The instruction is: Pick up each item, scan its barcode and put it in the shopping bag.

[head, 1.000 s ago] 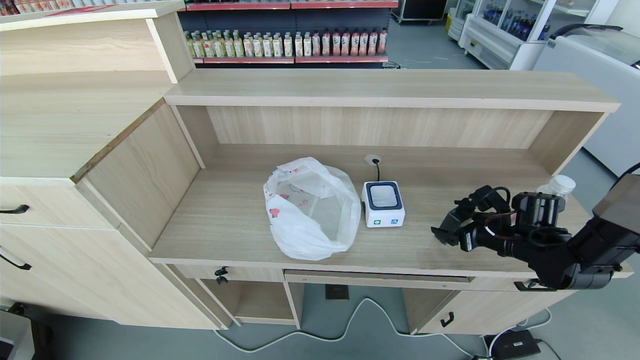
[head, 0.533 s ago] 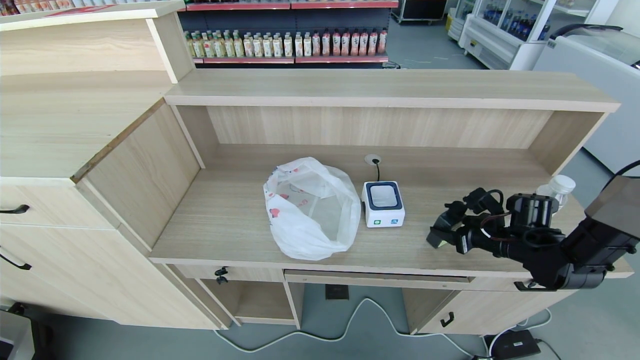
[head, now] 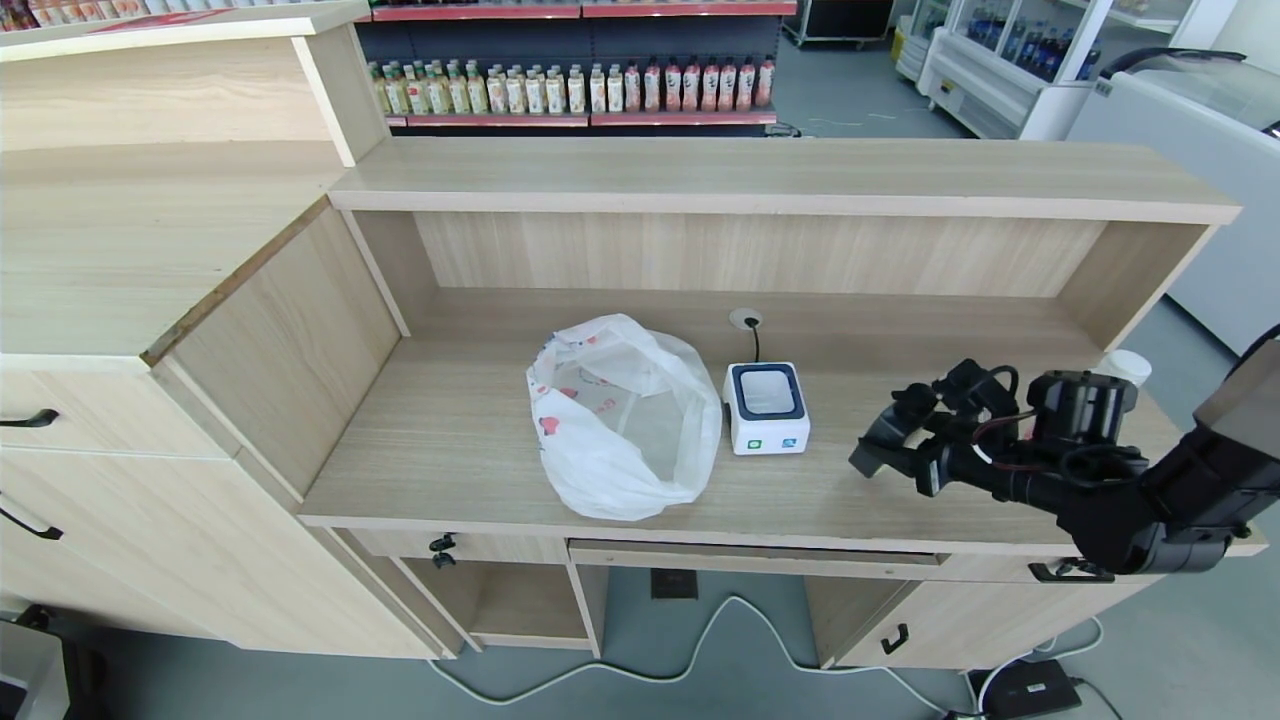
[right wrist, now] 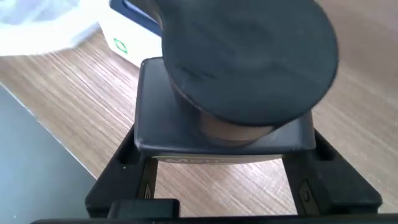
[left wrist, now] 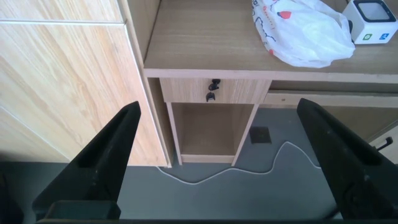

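On the counter, left of centre: shopping bag. It's thin white plastic with red print, standing up, mouth gaping so the inside shows.

At the bag's 3 o'clock, just beside it, is the scanner. It's a white box with a dark-framed window facing up. The cable leaves at 12 o'clock.

The right gripper is at the scanner's 3 o'clock, apart from it, above the counter top, fingers pointing toward 9 o'clock. They are clamped on an item with a round dark cap, a brownish band under it and a grey squared body. It's blurred, so I can't tell what product.

A white cap pokes out behind the right arm, at the gripper's 2 o'clock, near the counter's right end.

The left gripper hangs off the counter's 7 o'clock side, higher than the top. Its fingers are spread wide with nothing between them. Past them is the counter front and a drawer with a key in the lock.
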Controlling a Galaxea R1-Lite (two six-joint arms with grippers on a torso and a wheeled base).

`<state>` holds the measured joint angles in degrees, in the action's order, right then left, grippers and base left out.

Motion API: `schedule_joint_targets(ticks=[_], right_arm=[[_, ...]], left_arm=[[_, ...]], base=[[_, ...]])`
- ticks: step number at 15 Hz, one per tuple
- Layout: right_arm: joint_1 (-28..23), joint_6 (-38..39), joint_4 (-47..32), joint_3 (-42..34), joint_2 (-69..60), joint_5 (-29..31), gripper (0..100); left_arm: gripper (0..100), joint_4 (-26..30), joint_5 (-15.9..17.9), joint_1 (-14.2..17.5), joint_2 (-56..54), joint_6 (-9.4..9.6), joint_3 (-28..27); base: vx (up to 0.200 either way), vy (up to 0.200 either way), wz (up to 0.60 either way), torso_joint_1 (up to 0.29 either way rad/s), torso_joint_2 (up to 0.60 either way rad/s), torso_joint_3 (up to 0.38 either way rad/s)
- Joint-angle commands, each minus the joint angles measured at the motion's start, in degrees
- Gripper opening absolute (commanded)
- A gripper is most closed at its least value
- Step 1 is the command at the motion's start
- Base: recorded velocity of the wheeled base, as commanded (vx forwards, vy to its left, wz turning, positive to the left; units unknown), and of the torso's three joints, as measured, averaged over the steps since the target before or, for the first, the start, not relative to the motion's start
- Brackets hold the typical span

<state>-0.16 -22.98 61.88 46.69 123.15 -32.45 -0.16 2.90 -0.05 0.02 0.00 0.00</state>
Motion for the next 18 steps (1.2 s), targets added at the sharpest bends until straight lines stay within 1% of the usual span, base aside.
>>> schedule_joint_targets(ticks=[1, 4, 5, 6, 8, 10, 11, 12, 13, 14, 17, 18], right_arm=[[2.3, 3.6, 0.9, -0.4, -8.9, -3.1, 0], [6.7, 6.5, 3.9, 0.2, -18.0, -3.8, 0], [10.3, 7.7, 7.1, 0.0, -23.6, -4.6, 0], [11.9, 7.5, 7.8, 0.1, -25.6, -4.6, 0], [18.4, 5.6, 9.1, -1.0, -31.5, -5.8, 0], [22.5, 1.9, 13.9, -2.8, -32.4, -8.2, 0], [24.4, 0.4, 18.3, -4.7, -32.2, -10.9, 0], [26.5, -2.2, 23.2, -6.5, -31.5, -15.0, 0], [27.2, -3.4, 24.3, -6.5, -31.1, -16.4, 0], [29.7, -5.3, 25.0, -6.0, -31.0, -19.7, 0], [33.4, -10.6, 25.6, -3.8, -30.2, -25.6, 0], [34.7, -11.6, 26.4, -3.7, -29.8, -26.3, 0]], left_arm=[[100, 0.0, 0.0, 0.0, 0.0, 0.0, 0.0], [100, 0.0, 0.0, 0.0, 0.0, 0.0, 0.0], [100, 0.0, 0.0, 0.0, 0.0, 0.0, 0.0], [100, 0.0, 0.0, 0.0, 0.0, 0.0, 0.0], [100, 0.0, 0.0, 0.0, 0.0, 0.0, 0.0], [100, 0.0, 0.0, 0.0, 0.0, 0.0, 0.0], [100, 0.0, 0.0, 0.0, 0.0, 0.09, 0.0], [100, 0.0, 0.0, 0.0, 0.0, 0.0, -0.1], [100, 0.0, 0.0, 0.0, 0.0, 0.09, 0.0], [100, 0.0, 0.0, 0.0, 0.0, 0.09, 0.0], [100, 0.0, 0.0, 0.0, 0.0, 0.0, -0.1], [100, 0.0, 0.0, 0.0, 0.0, 0.0, 0.0]], base=[[0.0, 0.0, 0.0, 0.0, 0.0, 0.0], [0.0, 0.0, 0.0, 0.0, 0.0, 0.0], [0.0, 0.0, 0.0, 0.0, 0.0, 0.0], [0.0, 0.0, 0.0, 0.0, 0.0, 0.0], [0.0, 0.0, 0.0, 0.0, 0.0, 0.0], [0.0, 0.0, 0.0, 0.0, 0.0, 0.0], [0.0, 0.0, 0.0, 0.0, 0.0, 0.0], [0.0, 0.0, 0.0, 0.0, 0.0, 0.0], [0.0, 0.0, 0.0, 0.0, 0.0, 0.0], [0.0, 0.0, 0.0, 0.0, 0.0, 0.0], [0.0, 0.0, 0.0, 0.0, 0.0, 0.0], [0.0, 0.0, 0.0, 0.0, 0.0, 0.0]])
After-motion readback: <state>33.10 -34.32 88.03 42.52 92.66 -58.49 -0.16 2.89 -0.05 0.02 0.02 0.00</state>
